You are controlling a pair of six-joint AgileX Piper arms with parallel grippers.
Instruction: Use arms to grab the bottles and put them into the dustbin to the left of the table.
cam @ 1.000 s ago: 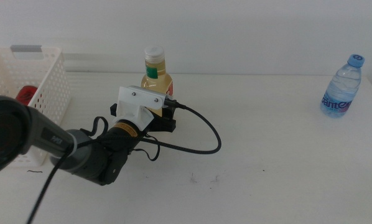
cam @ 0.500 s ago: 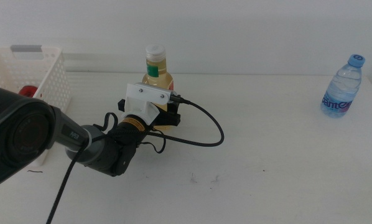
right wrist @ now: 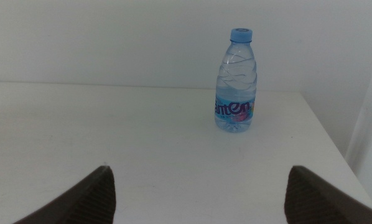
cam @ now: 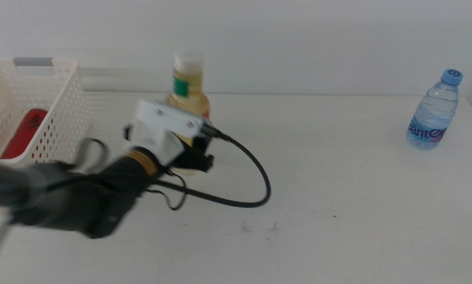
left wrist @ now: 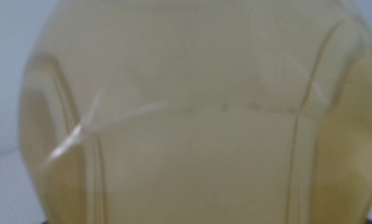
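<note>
My left gripper (cam: 193, 143), with its white head and black fingers, is shut on the lower body of the yellow-liquid bottle (cam: 188, 85) at the table's back left. That bottle fills the left wrist view (left wrist: 192, 118) and hides the jaws there. The red soda can (cam: 20, 132) lies inside the white perforated dustbin (cam: 62, 106) at the far left. The small water bottle with a blue cap (cam: 434, 109) stands at the far right. It also shows in the right wrist view (right wrist: 237, 81), well ahead of my right gripper (right wrist: 201, 199), which is open, empty and out of the middle view.
A black cable (cam: 248, 177) loops from the left gripper over the white table (cam: 339, 205). Small dark scuff marks (cam: 260, 228) lie near the table's middle front. The table's right edge is close to the water bottle.
The left gripper and the yellow bottle have shifted together to the left, toward the dustbin, and the bottle sits a little higher. The arm is blurred with motion. The water bottle has not moved.
</note>
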